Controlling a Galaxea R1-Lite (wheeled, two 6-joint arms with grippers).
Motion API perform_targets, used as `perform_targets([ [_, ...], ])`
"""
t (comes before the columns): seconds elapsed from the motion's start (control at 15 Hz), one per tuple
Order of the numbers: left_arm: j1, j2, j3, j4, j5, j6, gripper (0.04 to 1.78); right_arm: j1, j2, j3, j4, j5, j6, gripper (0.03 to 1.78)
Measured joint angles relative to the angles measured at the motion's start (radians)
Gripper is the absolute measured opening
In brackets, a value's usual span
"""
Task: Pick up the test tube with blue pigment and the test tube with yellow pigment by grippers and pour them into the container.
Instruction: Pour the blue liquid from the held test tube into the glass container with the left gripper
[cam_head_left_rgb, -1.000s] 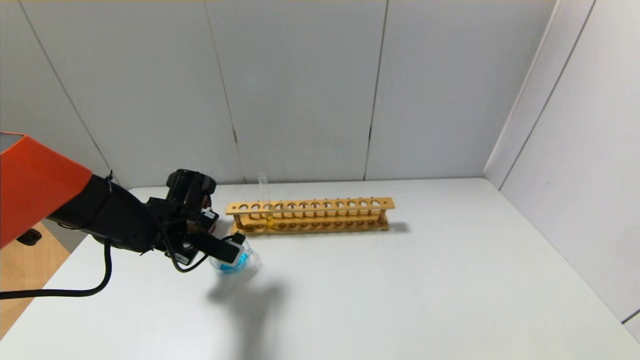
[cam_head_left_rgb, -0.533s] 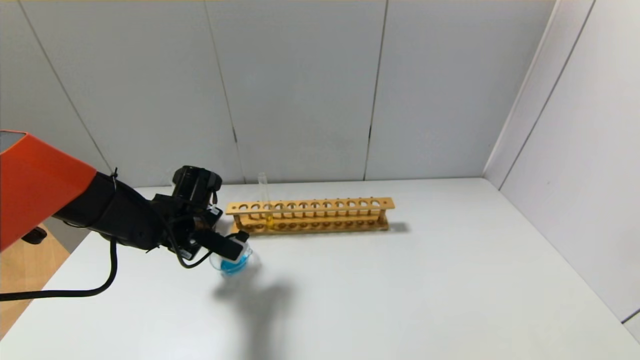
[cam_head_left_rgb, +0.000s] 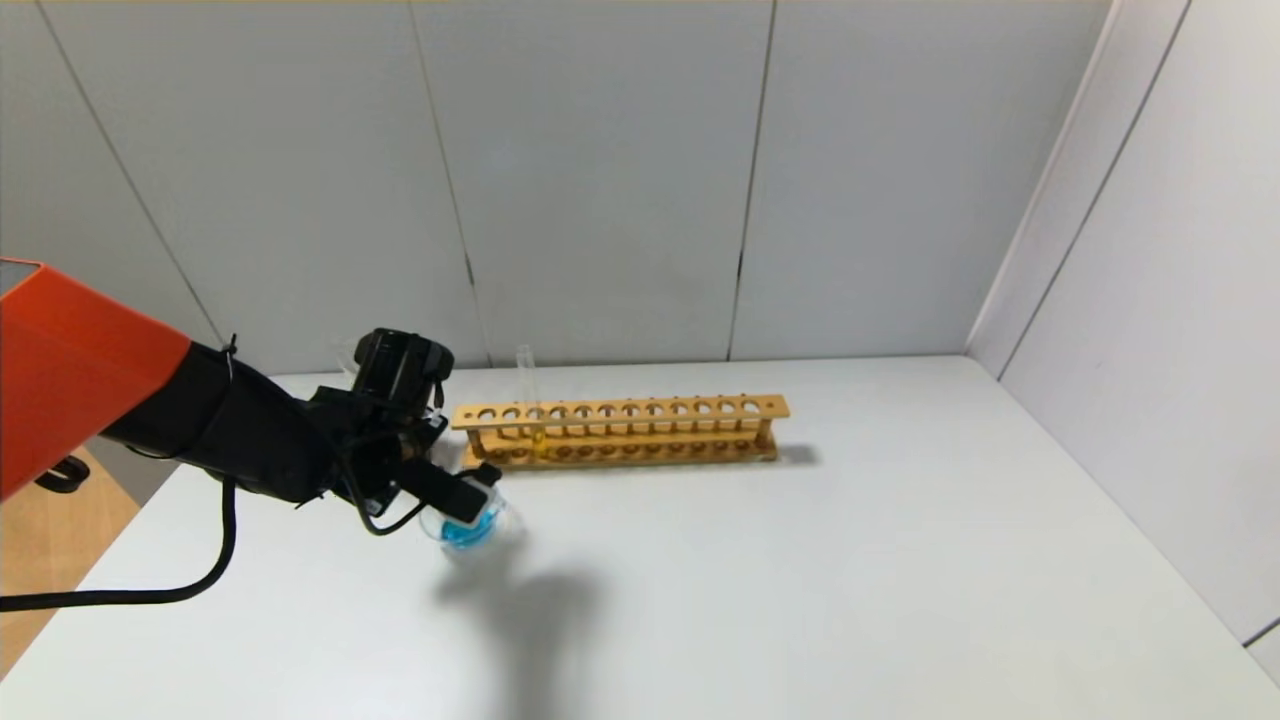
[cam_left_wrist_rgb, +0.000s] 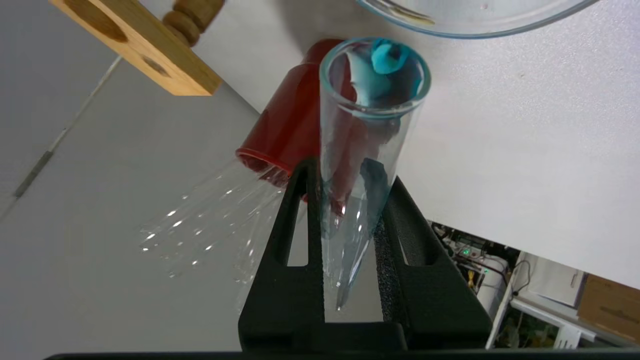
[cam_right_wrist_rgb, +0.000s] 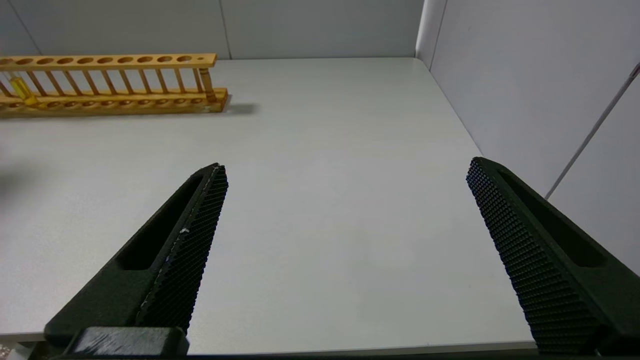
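Observation:
My left gripper (cam_head_left_rgb: 452, 495) (cam_left_wrist_rgb: 350, 172) is shut on the test tube with blue pigment (cam_left_wrist_rgb: 367, 125), tipped mouth-down over the container (cam_head_left_rgb: 470, 528). Some blue still clings at the tube's mouth and in streaks down its inside, and blue liquid lies in the container. The container's rim (cam_left_wrist_rgb: 470, 25) is just beyond the tube mouth in the left wrist view. The test tube with yellow pigment (cam_head_left_rgb: 530, 405) (cam_right_wrist_rgb: 22, 90) stands upright near the left end of the wooden rack (cam_head_left_rgb: 620, 430). My right gripper (cam_right_wrist_rgb: 345, 175) is open and empty above bare table, out of the head view.
A dark red cup (cam_left_wrist_rgb: 290, 125) holding several plain clear tubes stands behind the left gripper, mostly hidden in the head view. The rack's end (cam_left_wrist_rgb: 145, 50) is close to the left hand. Grey walls close the back and right of the white table (cam_head_left_rgb: 800, 580).
My left hand has risen a little with the tube still held over the container. The container and rack have not moved.

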Motion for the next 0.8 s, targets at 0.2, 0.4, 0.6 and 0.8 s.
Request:
perform_targets([
  [0.2, -0.031, -0.006, 0.003, 0.0, 0.053, 0.023, 0.34, 0.0, 0.0, 0.0, 0.0, 0.0, 0.0, 1.75],
  [0.4, -0.042, -0.014, 0.006, 0.0, 0.082, 0.047, 0.34, 0.0, 0.0, 0.0, 0.0, 0.0, 0.0, 1.75],
  [0.6, -0.045, -0.019, 0.009, 0.0, 0.093, 0.049, 0.34, 0.0, 0.0, 0.0, 0.0, 0.0, 0.0, 1.75],
  [0.8, -0.045, -0.02, 0.012, 0.001, 0.098, 0.064, 0.34, 0.0, 0.0, 0.0, 0.0, 0.0, 0.0, 1.75],
])
